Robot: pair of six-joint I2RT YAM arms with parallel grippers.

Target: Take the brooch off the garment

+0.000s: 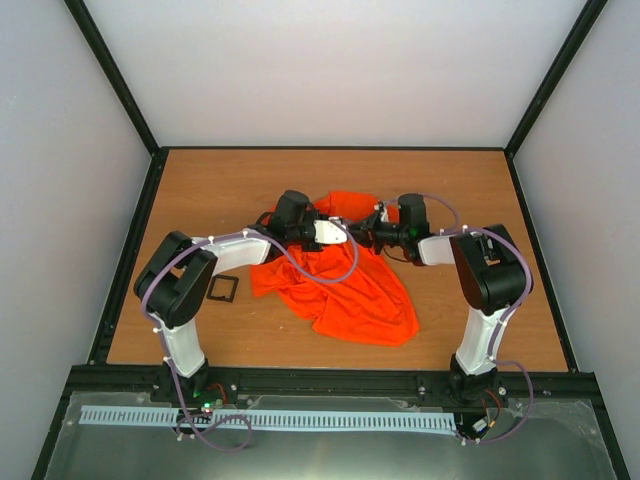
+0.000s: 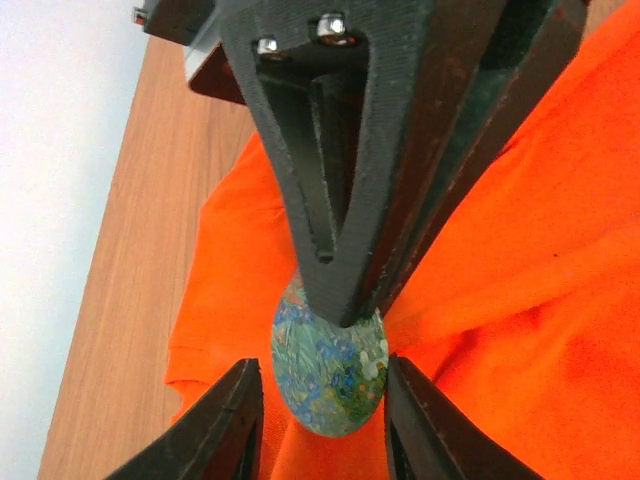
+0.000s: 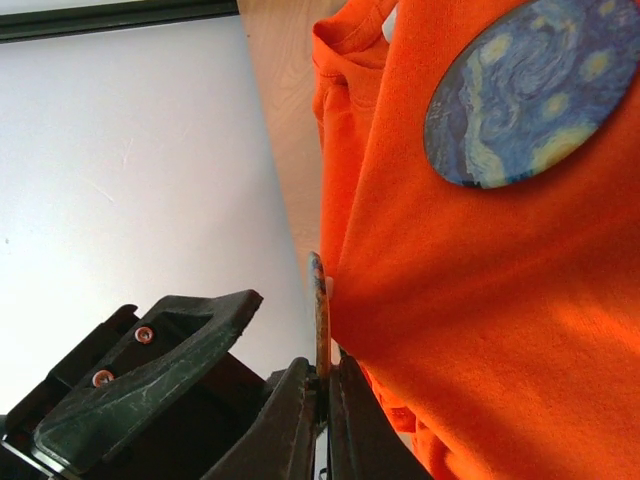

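Note:
The bright orange garment [image 1: 360, 295] lies crumpled mid-table, and both grippers meet over its far part. An oval brooch [image 2: 330, 375] painted with blue and green flowers is held up above the cloth [image 2: 520, 300]. My right gripper [image 1: 370, 231] is shut on the brooch's edge, which shows edge-on [image 3: 319, 300] between its fingers [image 3: 296, 420]. My left gripper [image 2: 322, 366] is open, with one jaw on each side of the brooch. In the left wrist view the right gripper's fingers [image 2: 340, 200] come down onto the brooch from above. A second round brooch [image 3: 530, 95], blue with swirls, sits on the garment [image 3: 480, 300].
A small black square frame [image 1: 222, 289] lies on the wooden table [image 1: 200, 190] left of the garment, beside my left arm. Grey walls enclose the table on three sides. A black rail [image 1: 330, 380] runs along the near edge.

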